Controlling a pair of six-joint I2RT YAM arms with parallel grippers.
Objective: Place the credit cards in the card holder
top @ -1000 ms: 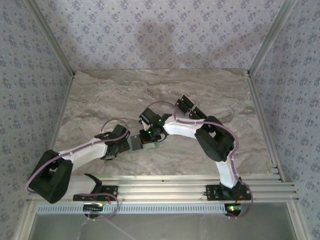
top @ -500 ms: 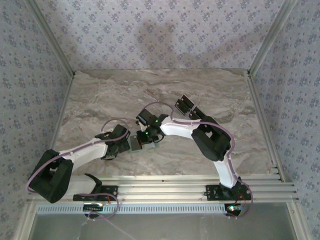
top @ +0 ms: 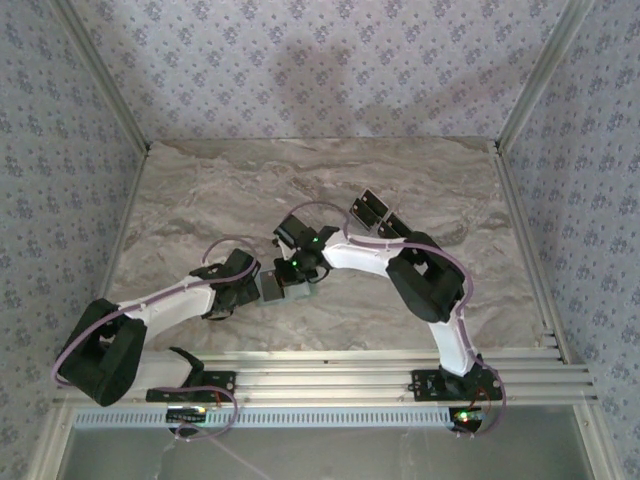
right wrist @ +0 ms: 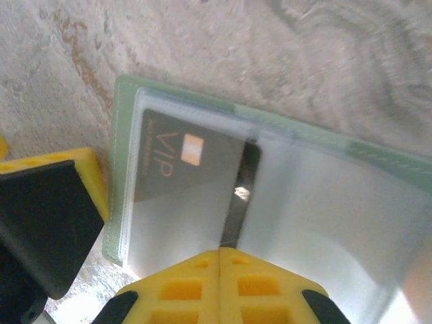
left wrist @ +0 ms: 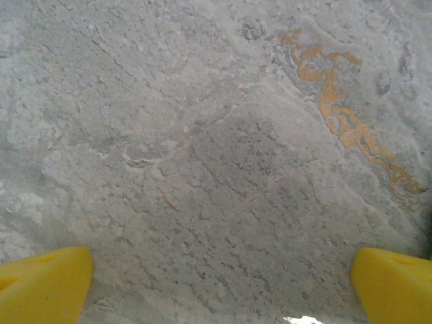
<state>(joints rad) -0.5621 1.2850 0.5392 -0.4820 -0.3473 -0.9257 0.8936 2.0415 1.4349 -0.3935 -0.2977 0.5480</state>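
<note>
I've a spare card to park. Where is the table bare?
Bare: the table far left by the wall, and near right beside the rail. Crowded: the centre, around the card holder and credit cards.

Right wrist view: card holder (right wrist: 125,135) cut off at 3 and 5 o'clock; credit card (right wrist: 185,179), 6 o'clock edge hidden behind right tool (right wrist: 219,260), small print blurred. Left wrist view: left tool (left wrist: 216,283) fingers clipped at 5 and 7 o'clock. Top view: loose cards (top: 370,208) too small to count.

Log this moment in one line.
dark rectangular VIP card: partly in clear sleeve of pale green card holder | right gripper: shut at card's edge | left gripper: open over marble table
</note>
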